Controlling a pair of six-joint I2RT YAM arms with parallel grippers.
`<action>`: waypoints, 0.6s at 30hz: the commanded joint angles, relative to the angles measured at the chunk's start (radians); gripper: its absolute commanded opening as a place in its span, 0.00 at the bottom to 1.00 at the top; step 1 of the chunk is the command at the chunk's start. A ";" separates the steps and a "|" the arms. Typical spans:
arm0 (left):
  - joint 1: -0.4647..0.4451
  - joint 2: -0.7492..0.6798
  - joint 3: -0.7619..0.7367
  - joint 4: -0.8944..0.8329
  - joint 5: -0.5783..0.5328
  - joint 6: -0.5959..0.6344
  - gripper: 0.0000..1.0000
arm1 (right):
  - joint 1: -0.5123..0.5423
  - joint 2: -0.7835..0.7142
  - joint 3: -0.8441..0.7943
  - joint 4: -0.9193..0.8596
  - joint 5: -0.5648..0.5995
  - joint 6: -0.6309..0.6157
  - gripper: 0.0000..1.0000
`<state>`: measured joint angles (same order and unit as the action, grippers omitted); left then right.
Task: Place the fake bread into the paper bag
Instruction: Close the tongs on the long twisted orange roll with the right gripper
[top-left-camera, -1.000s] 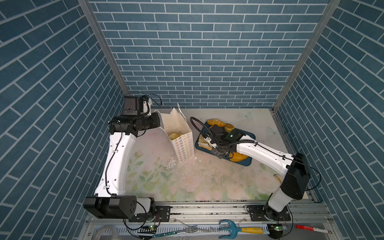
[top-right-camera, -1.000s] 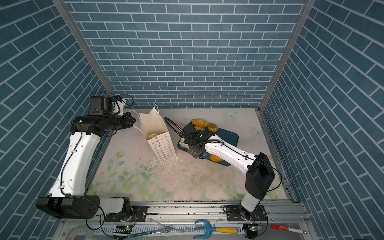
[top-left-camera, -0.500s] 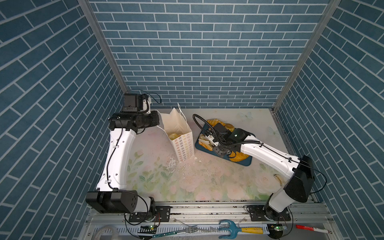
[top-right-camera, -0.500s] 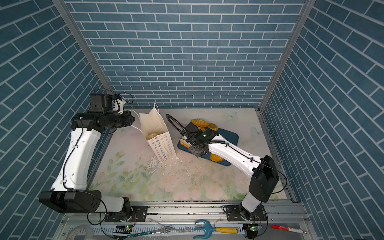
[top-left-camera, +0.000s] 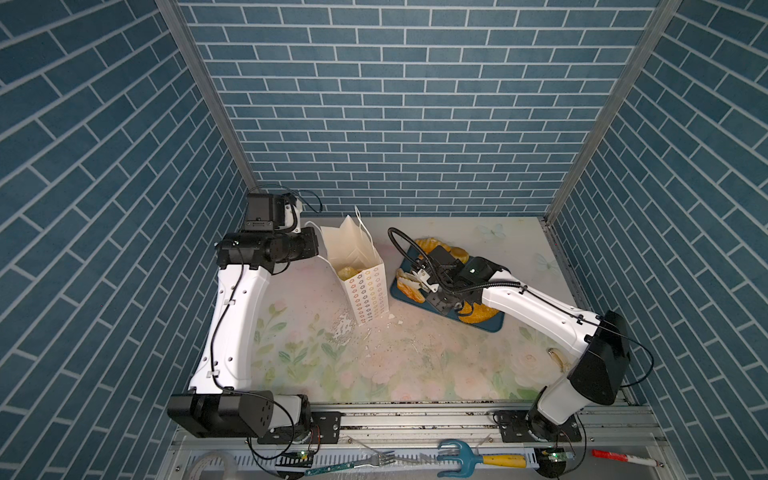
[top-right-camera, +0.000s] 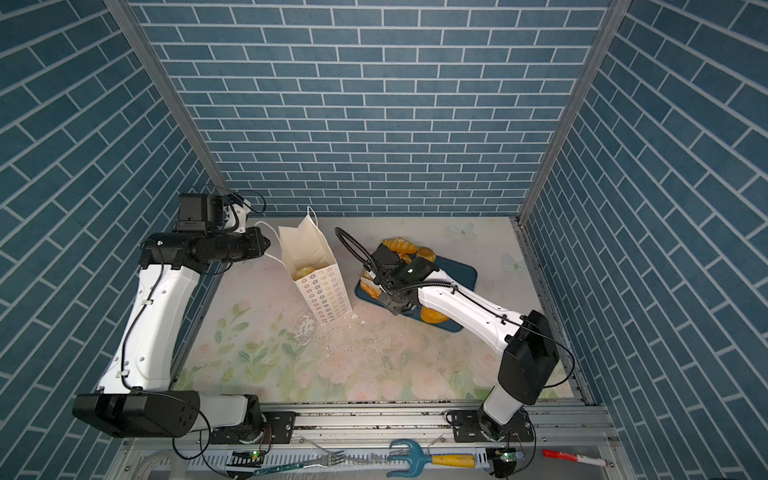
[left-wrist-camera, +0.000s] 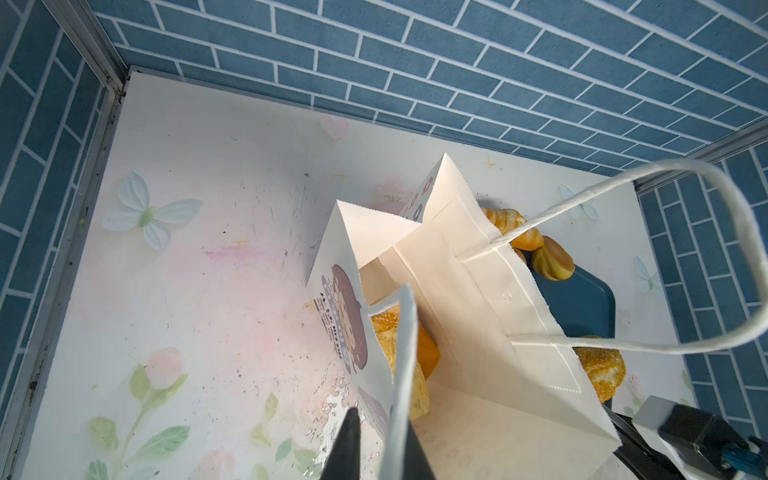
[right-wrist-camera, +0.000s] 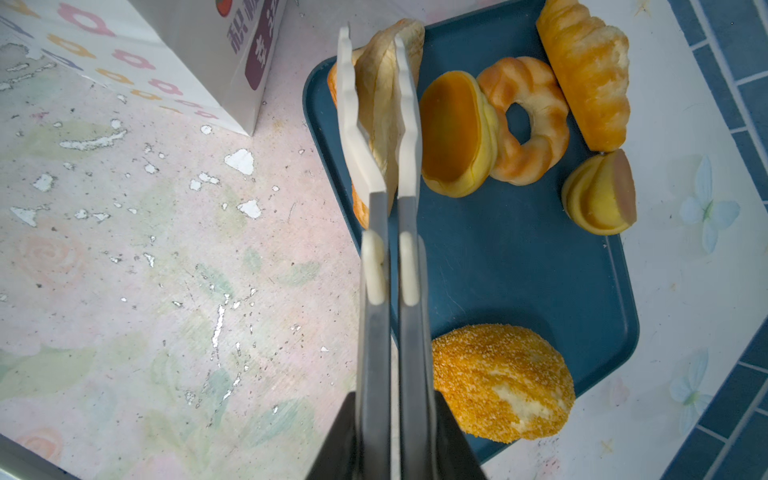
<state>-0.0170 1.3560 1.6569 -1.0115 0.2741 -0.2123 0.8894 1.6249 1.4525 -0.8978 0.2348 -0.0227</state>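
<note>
The white paper bag (top-left-camera: 365, 286) (top-right-camera: 328, 291) stands open at the back left, with fake bread (top-left-camera: 348, 272) (left-wrist-camera: 386, 332) inside. My left gripper (top-left-camera: 316, 249) (left-wrist-camera: 380, 419) is shut on the bag's near cord handle (left-wrist-camera: 405, 353). My right gripper (top-left-camera: 438, 296) (right-wrist-camera: 395, 415) is shut on metal tongs (right-wrist-camera: 376, 124). The tongs' white tips pinch a long bread roll (right-wrist-camera: 384, 95) at the blue tray's (right-wrist-camera: 519, 270) end nearest the bag. On the tray lie a yellow bun (right-wrist-camera: 453, 133), a twisted ring (right-wrist-camera: 523, 120), a croissant (right-wrist-camera: 586, 70), a small wedge (right-wrist-camera: 602, 195) and a sugared loaf (right-wrist-camera: 498, 382).
The bag stands a short gap to the left of the tray (top-left-camera: 490, 326). Blue brick walls close the left, back and right sides. Flaked white patches (top-left-camera: 343, 328) mark the floral mat in front of the bag. A fork (top-left-camera: 374, 459), a blue rake (top-left-camera: 461, 457) and a red marker (top-left-camera: 619, 456) lie on the front rail.
My right arm's elbow has risen and shifted right while the tongs stayed at the tray's end by the bag. My left arm has held the bag handle almost still.
</note>
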 joint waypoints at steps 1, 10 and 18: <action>0.006 -0.017 -0.009 0.009 0.008 -0.002 0.17 | -0.002 0.022 -0.022 -0.002 -0.005 0.034 0.15; 0.006 -0.026 -0.010 0.010 0.005 -0.003 0.17 | 0.001 0.038 -0.021 -0.014 -0.021 0.013 0.26; 0.006 -0.026 -0.010 0.008 0.007 -0.005 0.17 | 0.013 0.042 -0.035 -0.024 -0.025 0.005 0.34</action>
<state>-0.0170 1.3472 1.6550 -1.0069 0.2741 -0.2134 0.8978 1.6588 1.4269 -0.8902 0.2123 -0.0235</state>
